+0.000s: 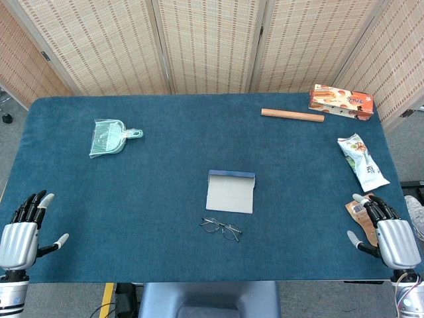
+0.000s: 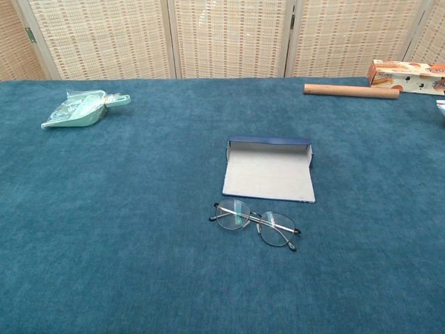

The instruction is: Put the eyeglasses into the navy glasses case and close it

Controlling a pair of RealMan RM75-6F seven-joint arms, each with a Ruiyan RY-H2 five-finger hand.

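Both hands wide, empty: left hand (image 1: 23,232), right hand (image 1: 387,232) at table's near corners. I'd pinch eyeglasses (image 1: 221,228) by the bridge, lift gently into open navy case (image 1: 230,192).

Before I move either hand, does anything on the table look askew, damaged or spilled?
Nothing stands out. The navy glasses case lies open, and the thin wire-framed eyeglasses lie folded, slightly angled, just in front of it. Nothing looks spilled or broken.

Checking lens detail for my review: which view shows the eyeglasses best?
The chest view: the eyeglasses appear large, with rims and folded temples distinct. The head view shows them small, just below the open case.
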